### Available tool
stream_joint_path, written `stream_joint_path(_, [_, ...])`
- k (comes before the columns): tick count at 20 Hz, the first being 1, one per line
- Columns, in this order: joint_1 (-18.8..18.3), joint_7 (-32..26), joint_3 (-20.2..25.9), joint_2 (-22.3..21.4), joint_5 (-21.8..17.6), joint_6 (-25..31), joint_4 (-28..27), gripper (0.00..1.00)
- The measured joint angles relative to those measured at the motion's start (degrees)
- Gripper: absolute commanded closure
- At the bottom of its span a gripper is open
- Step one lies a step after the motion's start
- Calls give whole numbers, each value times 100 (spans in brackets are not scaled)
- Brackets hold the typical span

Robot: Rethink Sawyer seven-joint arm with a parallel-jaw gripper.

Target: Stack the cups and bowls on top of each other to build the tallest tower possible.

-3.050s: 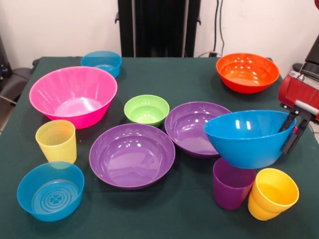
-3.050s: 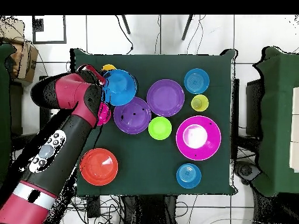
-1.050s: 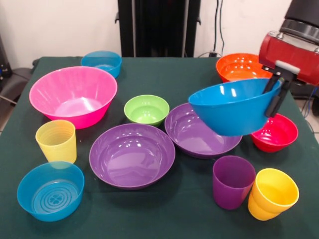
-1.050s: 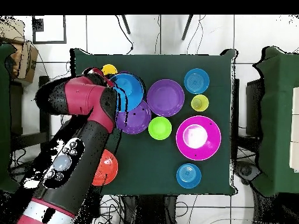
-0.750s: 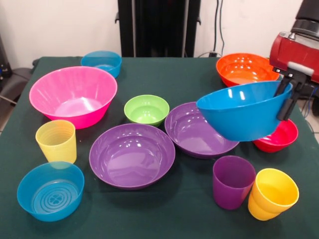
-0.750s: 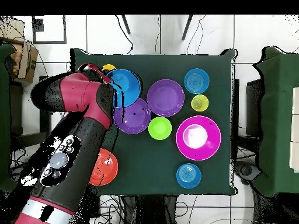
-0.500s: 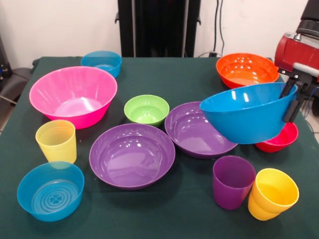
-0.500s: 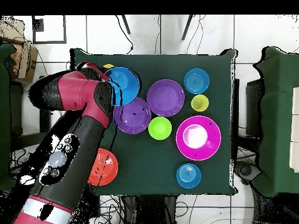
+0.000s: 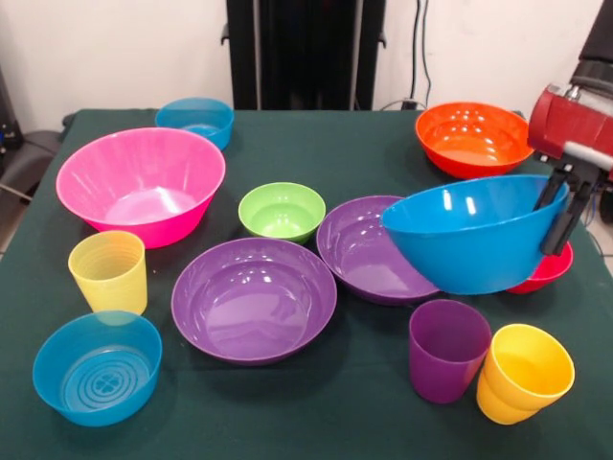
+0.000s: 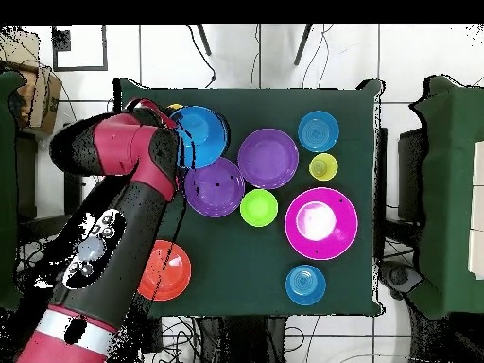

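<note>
Holding the blue bowl (image 9: 469,235) by its rim, my gripper (image 9: 558,213) has its fingers pinched across the wall, one inside and one outside. The bowl hangs clear of the tabletop (image 9: 364,422), tilted, its mouth turned toward the middle of the table.

Front view findings: the raised bowl overlaps one purple bowl (image 9: 369,247) and hides most of the red bowl (image 9: 548,269), of which only a sliver shows under my fingers. The purple cup (image 9: 447,350) and the nested yellow-orange cups (image 9: 522,372) stand just below it, near the table's edge. The overhead view does not show these cups plainly; my arm (image 10: 123,203) covers that side, and part of the orange bowl (image 10: 163,270) too (the red bowl is not visible from above).

Overhead findings: the layout reads clearly. The second purple bowl (image 10: 267,158) lies mid-table, the green bowl (image 10: 258,207) beside it, the pink bowl (image 10: 321,223) toward the opposite edge, with the ribbed yellow cup (image 10: 323,167) between the pink bowl and a translucent blue bowl (image 10: 318,130). Another translucent blue bowl (image 10: 305,284) sits near a corner.

Condition: the held bowl is glossy, opaque, evenly blue, with light glints inside the rim. No labels or writing can be read on any item.
</note>
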Motion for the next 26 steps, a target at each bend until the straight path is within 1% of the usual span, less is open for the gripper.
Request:
stream_joint_path(9, [6, 0, -261, 492, 1, -19, -133, 100])
stream_joint_path(15, [17, 0, -395, 707, 2, -101, -143, 100])
stream_joint_path(26, [24, 0, -499, 826, 2, -119, -143, 100])
